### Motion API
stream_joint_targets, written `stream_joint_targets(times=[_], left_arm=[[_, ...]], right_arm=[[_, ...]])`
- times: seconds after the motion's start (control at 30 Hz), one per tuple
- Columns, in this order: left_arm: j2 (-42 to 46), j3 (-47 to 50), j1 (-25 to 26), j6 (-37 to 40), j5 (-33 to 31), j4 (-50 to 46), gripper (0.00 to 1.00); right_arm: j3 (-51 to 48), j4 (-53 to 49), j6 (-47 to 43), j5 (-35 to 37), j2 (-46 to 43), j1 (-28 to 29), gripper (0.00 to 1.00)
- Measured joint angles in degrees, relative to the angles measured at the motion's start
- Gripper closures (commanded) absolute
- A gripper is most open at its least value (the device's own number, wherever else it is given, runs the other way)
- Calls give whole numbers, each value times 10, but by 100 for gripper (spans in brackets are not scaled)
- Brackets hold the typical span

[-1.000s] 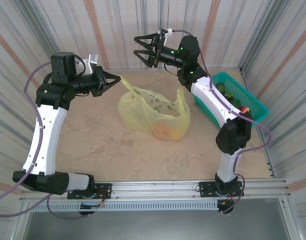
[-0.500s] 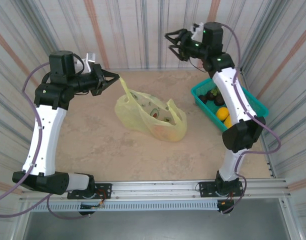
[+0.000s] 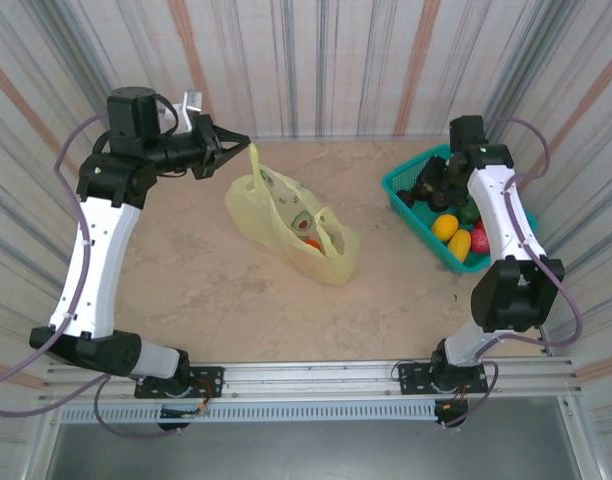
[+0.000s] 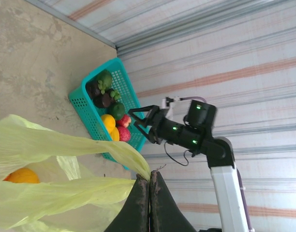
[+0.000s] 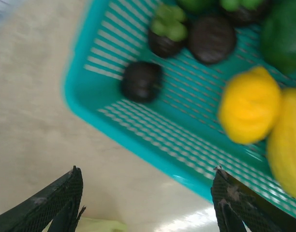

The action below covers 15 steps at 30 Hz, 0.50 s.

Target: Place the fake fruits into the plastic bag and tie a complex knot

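— What's the left gripper (image 3: 242, 143) doing?
— Its fingers are pressed together on a handle of the plastic bag (image 3: 286, 225), which sags mid-way across the table (image 3: 186, 285) with fake fruits (image 3: 309, 243) inside.
— And the right gripper (image 3: 436, 182)?
— Its fingers (image 5: 61, 203) are spread wide, holding nothing, above the teal basket (image 5: 138, 140) on the right

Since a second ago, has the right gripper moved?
Yes. The right gripper swung rightward, from the back wall beyond the plastic bag to over the teal basket, where it now hangs open.
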<state>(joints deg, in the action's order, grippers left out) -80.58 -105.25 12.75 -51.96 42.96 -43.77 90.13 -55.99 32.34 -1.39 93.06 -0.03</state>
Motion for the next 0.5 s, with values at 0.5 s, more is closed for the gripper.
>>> stream_joint_targets(times=[0.5], left_arm=[[-27,-2,4,2,-7,-14,100]], right_arm=[[-34,4,-78,46,109,-46,19]])
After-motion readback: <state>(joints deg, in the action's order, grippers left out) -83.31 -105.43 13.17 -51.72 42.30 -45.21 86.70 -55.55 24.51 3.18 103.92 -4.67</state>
